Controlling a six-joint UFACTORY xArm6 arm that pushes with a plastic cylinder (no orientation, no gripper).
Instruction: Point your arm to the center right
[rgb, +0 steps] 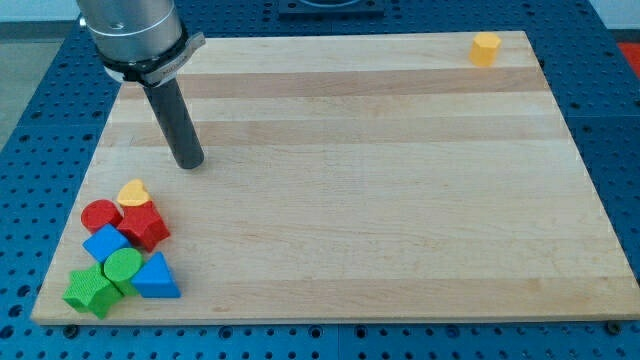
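My tip (188, 161) rests on the wooden board (380, 180) in its upper left part, a short way above a cluster of blocks at the view's bottom left. The cluster holds a yellow heart block (132, 192), a red round block (99, 214), a red pentagonal block (144, 226), a blue block (104, 243), a green round block (123, 267), a blue triangular block (156, 277) and a green star-like block (90, 291). A yellow hexagonal block (485, 48) sits alone at the board's top right corner. The tip touches no block.
The board lies on a blue perforated table (30, 120). The arm's grey body (135, 35) hangs over the board's top left corner.
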